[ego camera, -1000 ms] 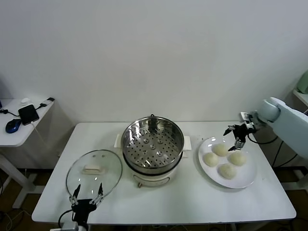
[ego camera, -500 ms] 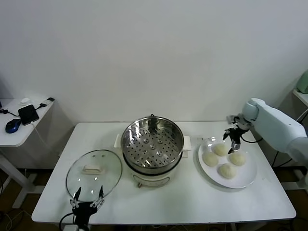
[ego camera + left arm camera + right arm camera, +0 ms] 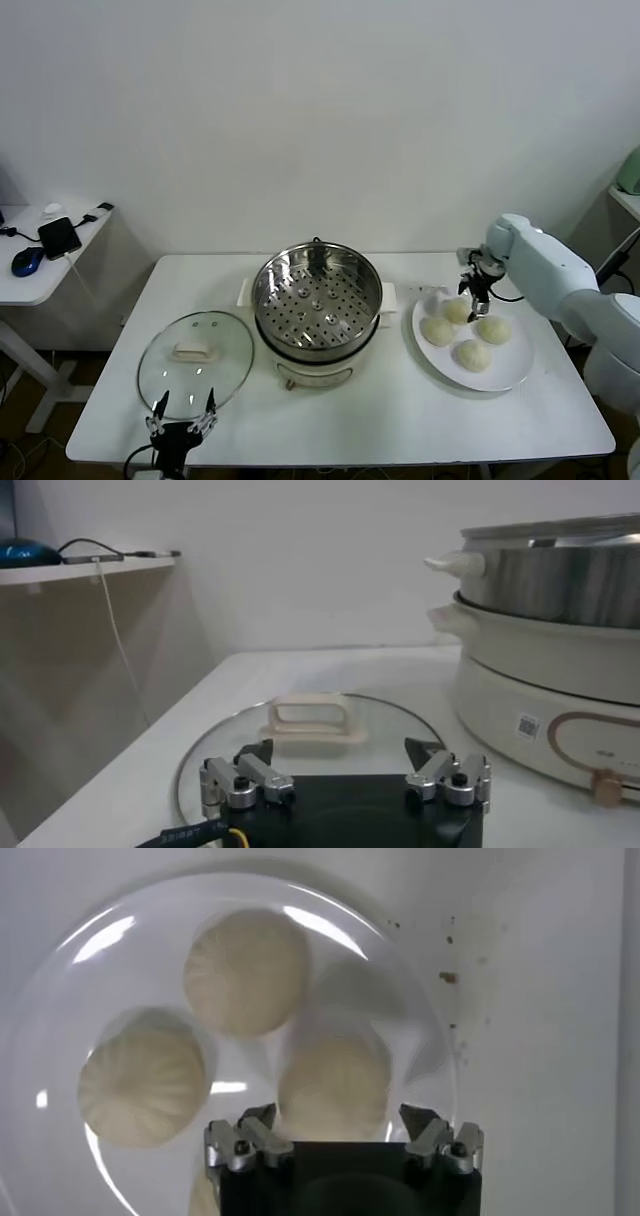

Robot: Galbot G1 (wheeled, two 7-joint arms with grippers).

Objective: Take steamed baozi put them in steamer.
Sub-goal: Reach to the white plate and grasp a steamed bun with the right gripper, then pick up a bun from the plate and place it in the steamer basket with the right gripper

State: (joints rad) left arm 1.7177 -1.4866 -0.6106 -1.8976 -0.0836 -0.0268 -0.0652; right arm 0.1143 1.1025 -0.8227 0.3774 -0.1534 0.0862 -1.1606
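Note:
Four cream-white baozi lie on a white plate [image 3: 506, 376] at the right: one far [image 3: 458, 310], one left [image 3: 437, 331], one right [image 3: 492, 329], one near [image 3: 472, 355]. My right gripper [image 3: 472, 303] hangs open just above the far baozi. In the right wrist view the right gripper [image 3: 338, 1122] stands open with one baozi [image 3: 335, 1080] between the jaws, apart from both; two more baozi [image 3: 247, 971] [image 3: 142, 1078] lie beyond it. The steel steamer [image 3: 316, 300] stands at the table's middle, its perforated tray bare. My left gripper [image 3: 182, 424] is open and idle at the front edge.
A round glass lid [image 3: 195, 357] with a white knob lies flat left of the steamer, just past my left gripper [image 3: 338, 752]; it also shows in the left wrist view [image 3: 308, 718], beside the steamer [image 3: 560, 575]. A side table [image 3: 40, 262] with a phone stands at far left.
My right gripper has moved left from beyond the plate's far right rim to over the far baozi. My left gripper has sunk slightly at the front edge.

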